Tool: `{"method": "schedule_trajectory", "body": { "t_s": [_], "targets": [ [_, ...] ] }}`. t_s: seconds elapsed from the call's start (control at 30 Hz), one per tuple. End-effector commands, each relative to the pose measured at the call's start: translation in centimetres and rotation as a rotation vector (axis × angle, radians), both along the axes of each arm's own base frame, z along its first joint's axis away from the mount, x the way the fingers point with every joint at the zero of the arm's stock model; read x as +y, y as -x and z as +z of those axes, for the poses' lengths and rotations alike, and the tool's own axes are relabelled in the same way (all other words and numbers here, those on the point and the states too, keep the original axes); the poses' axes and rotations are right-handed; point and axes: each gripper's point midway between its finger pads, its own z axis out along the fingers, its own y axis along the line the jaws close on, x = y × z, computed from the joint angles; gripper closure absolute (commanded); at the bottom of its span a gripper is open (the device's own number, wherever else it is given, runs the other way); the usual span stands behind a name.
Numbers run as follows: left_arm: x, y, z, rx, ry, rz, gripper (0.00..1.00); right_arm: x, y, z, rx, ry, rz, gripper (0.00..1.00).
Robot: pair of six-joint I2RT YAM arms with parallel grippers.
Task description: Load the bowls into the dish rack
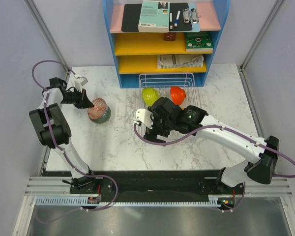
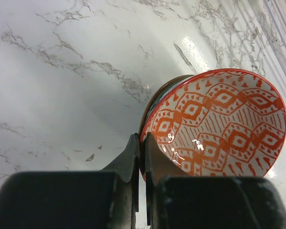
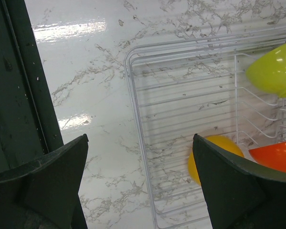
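One red-patterned bowl (image 2: 219, 124) lay tilted on a second bowl (image 1: 104, 118) at the bench's (image 1: 118, 142) left, its rim pinched by the closed left end effector (image 2: 142, 143). The right end effector (image 3: 140, 140) hung wide open and empty over the near-left corner of the dish rack (image 3: 138, 124). The rack held a lime-green bowl (image 1: 150, 95), a red-orange bowl (image 1: 177, 94) and a yellow bowl (image 3: 221, 143).
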Motion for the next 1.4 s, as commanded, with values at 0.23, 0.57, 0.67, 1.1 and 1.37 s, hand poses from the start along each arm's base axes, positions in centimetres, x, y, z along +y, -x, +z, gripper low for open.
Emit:
{"method": "schedule_trajectory", "body": {
  "t_s": [0.23,0.57,0.67,1.1,1.37],
  "targets": [
    [2.5,-3.2,2.1,-0.160,-0.102,0.144,0.94,0.7,0.0,1.8,-0.003,-0.050,0.002,0.02],
    [4.4,-3.4,-0.8,-0.177,-0.209,0.216,0.84,0.9,-0.1,1.5,0.004,-0.042,0.003,0.02],
    [4.6,-3.2,-1.1,-0.198,-0.225,0.237,0.82,1.1,-0.1,1.4,0.008,-0.037,0.005,0.02],
    [4.1,-1.7,1.7,-0.336,-0.252,0.278,0.76,1.2,-0.2,1.0,0.024,-0.022,0.006,0.02],
    [3.6,-1.0,3.7,-0.403,-0.248,0.295,0.77,1.2,-0.1,1.0,0.025,-0.023,0.005,0.02]
  ]
}}
